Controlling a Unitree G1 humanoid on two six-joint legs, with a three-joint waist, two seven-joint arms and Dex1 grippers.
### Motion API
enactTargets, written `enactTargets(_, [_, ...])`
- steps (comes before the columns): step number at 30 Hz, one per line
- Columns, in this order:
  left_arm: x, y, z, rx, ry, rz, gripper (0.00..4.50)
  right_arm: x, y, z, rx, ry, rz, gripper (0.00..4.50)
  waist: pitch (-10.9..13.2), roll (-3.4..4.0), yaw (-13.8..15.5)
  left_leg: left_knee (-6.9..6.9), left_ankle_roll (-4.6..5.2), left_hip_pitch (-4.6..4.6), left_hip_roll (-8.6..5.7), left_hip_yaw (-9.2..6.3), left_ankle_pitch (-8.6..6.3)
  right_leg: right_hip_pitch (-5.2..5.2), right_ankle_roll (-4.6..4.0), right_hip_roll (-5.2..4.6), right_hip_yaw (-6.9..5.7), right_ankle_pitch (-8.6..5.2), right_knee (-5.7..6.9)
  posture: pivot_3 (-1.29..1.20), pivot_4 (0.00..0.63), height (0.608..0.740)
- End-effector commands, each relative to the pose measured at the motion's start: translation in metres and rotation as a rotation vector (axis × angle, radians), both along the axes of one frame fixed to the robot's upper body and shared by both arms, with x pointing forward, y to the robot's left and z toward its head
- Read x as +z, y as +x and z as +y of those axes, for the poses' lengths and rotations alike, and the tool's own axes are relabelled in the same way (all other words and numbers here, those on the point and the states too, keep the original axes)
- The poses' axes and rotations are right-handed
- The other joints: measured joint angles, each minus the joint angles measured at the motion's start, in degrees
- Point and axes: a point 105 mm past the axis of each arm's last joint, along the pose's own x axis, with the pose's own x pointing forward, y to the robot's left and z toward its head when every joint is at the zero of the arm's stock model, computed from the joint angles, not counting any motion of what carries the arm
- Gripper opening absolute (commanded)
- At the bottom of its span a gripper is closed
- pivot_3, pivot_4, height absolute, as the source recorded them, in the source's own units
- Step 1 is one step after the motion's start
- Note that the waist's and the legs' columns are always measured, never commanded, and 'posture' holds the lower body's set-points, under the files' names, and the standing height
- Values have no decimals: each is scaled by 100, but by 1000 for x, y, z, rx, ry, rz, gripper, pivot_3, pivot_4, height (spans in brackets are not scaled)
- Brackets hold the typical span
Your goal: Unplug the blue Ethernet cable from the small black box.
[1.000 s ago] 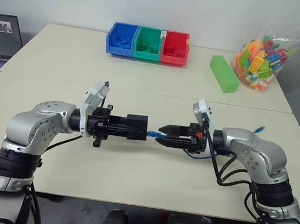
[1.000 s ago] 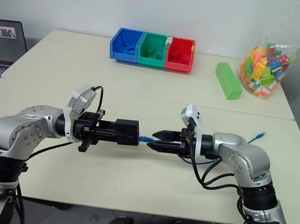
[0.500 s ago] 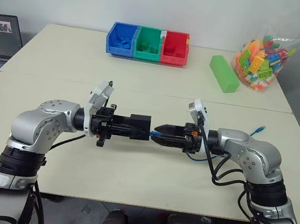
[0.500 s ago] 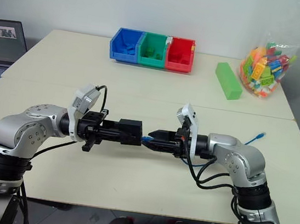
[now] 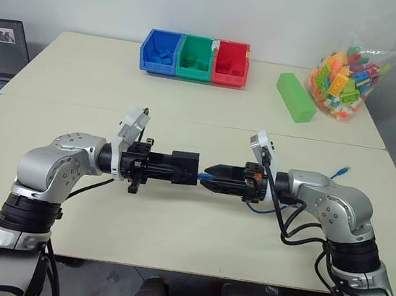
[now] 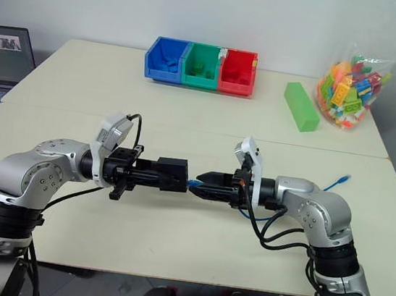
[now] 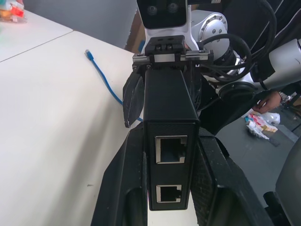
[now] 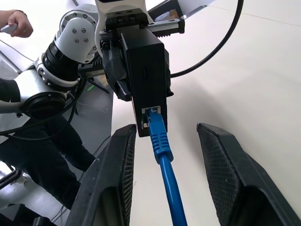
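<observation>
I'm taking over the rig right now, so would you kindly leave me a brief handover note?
Left gripper: shut on the small black box, held above the table.
Right gripper: open, fingers either side of the blue Ethernet cable just behind its plug, not clamped.
The plug sits in the box's port; the cable's free end lies on the table to the robot's right.
Done: box held, right gripper lined up.
Left: close on the plug and pull it out.

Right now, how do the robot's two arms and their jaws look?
Both arms have rounded silver-grey shells with black ribbed bands near the shoulders. Black cables loop along each forearm. A white camera block sits on each wrist. The left gripper and the right gripper are black, with long tapering fingers whose inner pads carry a fine cross-hatched texture.
</observation>
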Motion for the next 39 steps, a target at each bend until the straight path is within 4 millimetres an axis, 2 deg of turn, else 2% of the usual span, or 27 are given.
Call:
enactTargets(1, [8, 0, 0, 1, -11, -44, 789, 11, -5, 3, 32, 24, -35, 2169, 0, 0, 0, 0, 0, 0, 0, 0, 0, 0, 0, 0, 0, 0, 0, 0, 150, 740])
enactTargets(15, [7, 2, 0, 6, -14, -47, 789, 12, -4, 4, 31, 30, -30, 2169, 0, 0, -1, 0, 0, 0, 0, 0, 0, 0, 1, 0, 0, -1, 0, 0, 150, 740])
enactTargets(18, [7, 1, 0, 4, -15, -47, 789, 12, -5, 5, 32, 31, -30, 1703, 0, 0, 0, 0, 0, 0, 0, 0, 0, 0, 1, 0, 0, -1, 0, 0, 150, 740])
enactTargets(24, [6, 1, -1, 3, -16, -47, 789, 13, -7, 8, 42, 31, -29, 305, 0, 0, 0, 0, 0, 0, 0, 0, 0, 0, 1, 0, 1, 0, 0, 0, 150, 740])
enactTargets(26, [6, 1, -1, 2, -15, -47, 788, 13, -7, 8, 43, 32, -28, 34, 0, 0, 0, 0, 0, 0, 0, 0, 0, 0, 1, 0, 0, 0, 0, 0, 150, 740])
enactTargets(39, [4, -3, 0, -23, 3, -33, 788, 13, -10, 5, 74, 29, -1, 34, 0, 0, 0, 0, 0, 0, 0, 0, 0, 0, 1, 0, 0, 0, 0, 0, 150, 740])
